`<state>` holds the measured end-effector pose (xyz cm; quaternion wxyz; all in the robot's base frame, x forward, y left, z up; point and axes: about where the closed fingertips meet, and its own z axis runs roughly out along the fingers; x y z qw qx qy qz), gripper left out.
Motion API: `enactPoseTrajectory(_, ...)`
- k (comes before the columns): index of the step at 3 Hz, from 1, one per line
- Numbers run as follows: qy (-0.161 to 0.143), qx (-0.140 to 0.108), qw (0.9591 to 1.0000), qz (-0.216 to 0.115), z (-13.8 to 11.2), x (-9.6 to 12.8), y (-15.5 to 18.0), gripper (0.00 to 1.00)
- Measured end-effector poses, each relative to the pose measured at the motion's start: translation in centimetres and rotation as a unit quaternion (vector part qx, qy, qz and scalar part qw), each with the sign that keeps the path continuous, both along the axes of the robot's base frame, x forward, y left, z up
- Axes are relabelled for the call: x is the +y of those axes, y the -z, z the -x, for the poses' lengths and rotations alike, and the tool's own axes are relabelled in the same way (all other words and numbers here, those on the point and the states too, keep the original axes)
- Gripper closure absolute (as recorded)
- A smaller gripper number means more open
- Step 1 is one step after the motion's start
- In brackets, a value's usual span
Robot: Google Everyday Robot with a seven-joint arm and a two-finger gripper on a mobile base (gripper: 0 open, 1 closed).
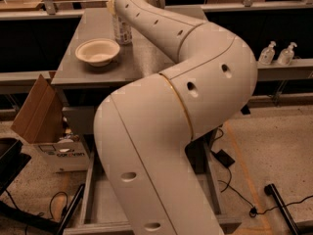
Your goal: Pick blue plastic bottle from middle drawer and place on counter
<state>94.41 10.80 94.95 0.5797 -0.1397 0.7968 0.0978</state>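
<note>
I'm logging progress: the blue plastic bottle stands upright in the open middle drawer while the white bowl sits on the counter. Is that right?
No. The camera view shows the blue plastic bottle upright on the counter, just right of the white bowl, not in the middle drawer. The gripper is at the bottle's upper part, and the drawer is open.

White bowl (98,51) near counter's (142,60) left edge. Cardboard box (35,112) on floor, left. Two pump bottles (267,54) on right ledge.
</note>
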Motion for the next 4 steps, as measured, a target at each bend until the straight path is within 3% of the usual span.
enactPoseTrajectory(1, -0.001, 0.002, 1.0000, 0.000, -0.12, 0.10, -0.06, 1.00)
enactPoseTrajectory(2, -0.001, 0.002, 1.0000, 0.000, -0.12, 0.11, -0.20, 0.82)
enactPoseTrajectory(3, -0.002, 0.003, 1.0000, 0.001, -0.15, 0.23, 0.05, 0.51)
enactPoseTrajectory(4, -0.002, 0.003, 1.0000, 0.001, -0.15, 0.23, 0.02, 0.28)
